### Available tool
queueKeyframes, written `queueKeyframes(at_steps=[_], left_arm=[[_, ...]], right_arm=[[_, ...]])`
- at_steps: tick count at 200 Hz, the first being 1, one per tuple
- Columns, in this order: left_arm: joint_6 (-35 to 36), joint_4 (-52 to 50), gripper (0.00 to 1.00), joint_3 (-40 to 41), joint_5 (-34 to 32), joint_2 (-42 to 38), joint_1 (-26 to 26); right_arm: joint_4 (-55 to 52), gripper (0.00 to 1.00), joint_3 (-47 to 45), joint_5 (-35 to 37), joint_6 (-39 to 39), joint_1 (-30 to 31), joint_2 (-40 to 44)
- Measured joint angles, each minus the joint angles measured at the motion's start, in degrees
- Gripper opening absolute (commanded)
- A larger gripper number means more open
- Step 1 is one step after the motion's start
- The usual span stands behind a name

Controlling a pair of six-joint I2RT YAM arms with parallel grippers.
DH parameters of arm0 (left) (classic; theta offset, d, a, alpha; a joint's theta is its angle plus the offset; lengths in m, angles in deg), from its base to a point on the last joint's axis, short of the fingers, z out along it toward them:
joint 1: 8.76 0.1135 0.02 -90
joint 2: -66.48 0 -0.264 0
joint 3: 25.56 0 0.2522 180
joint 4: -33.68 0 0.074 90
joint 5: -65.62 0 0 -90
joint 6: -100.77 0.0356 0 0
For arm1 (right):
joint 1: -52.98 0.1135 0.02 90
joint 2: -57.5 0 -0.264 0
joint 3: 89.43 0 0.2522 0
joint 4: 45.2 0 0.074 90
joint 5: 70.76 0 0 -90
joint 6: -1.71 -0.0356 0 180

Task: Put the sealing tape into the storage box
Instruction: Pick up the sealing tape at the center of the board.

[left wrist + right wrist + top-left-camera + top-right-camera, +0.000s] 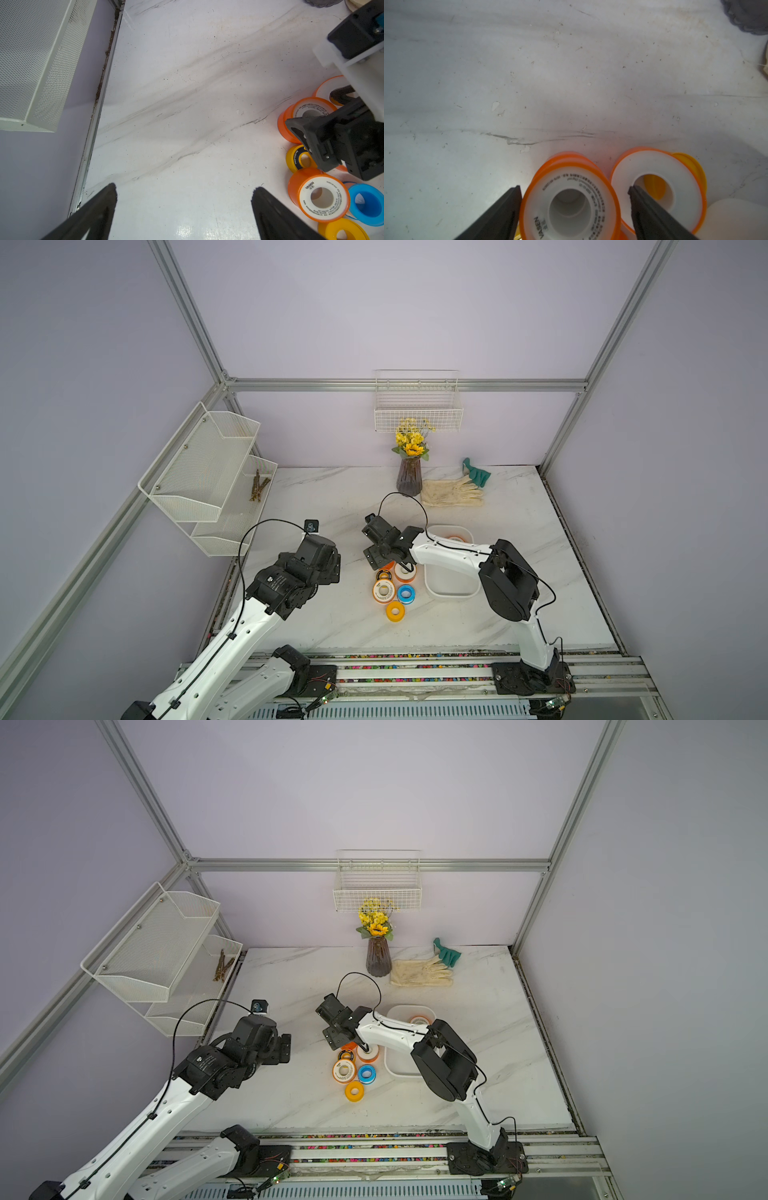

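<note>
Right gripper (574, 187) straddles an orange sealing tape spool (571, 178) lying flat, its hole axis upright; jaws spread, not clamped. Left gripper (185, 186) gapes above the table (187, 104).

The white marble-patterned table (187, 104) is glossy and scuffed. The orange-rimmed plastic sealing tape spool (571, 178) looks smooth, its white face matt. The white perforated-metal basket (31, 62) is matt.

Pale lilac walls (374, 302) framed in aluminium rails (311, 384) enclose a white marbled bench (332, 497), with a wire basket (417, 416) and mesh shelves (208, 464) wall-mounted.
</note>
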Motion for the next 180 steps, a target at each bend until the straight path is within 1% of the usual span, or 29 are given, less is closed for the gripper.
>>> queueKeyframes(at_steps=[39, 125, 144, 180], left_arm=[[0.0, 0.0, 1.0, 0.0, 0.0, 0.0, 0.3], [0.0, 0.0, 1.0, 0.0, 0.0, 0.2, 0.3], [0.0, 0.0, 1.0, 0.0, 0.0, 0.2, 0.3], [0.0, 0.0, 1.0, 0.0, 0.0, 0.3, 0.3]], right_arm=[[0.0, 0.9, 0.0, -0.8, -0.2, 0.0, 0.0], [0.0, 0.91, -0.6, -1.3, -0.4, 0.0, 0.0], [-0.1, 0.91, -0.8, -1.3, -0.4, 0.0, 0.0], [0.0, 0.87, -0.9, -1.5, -0.4, 0.0, 0.0]])
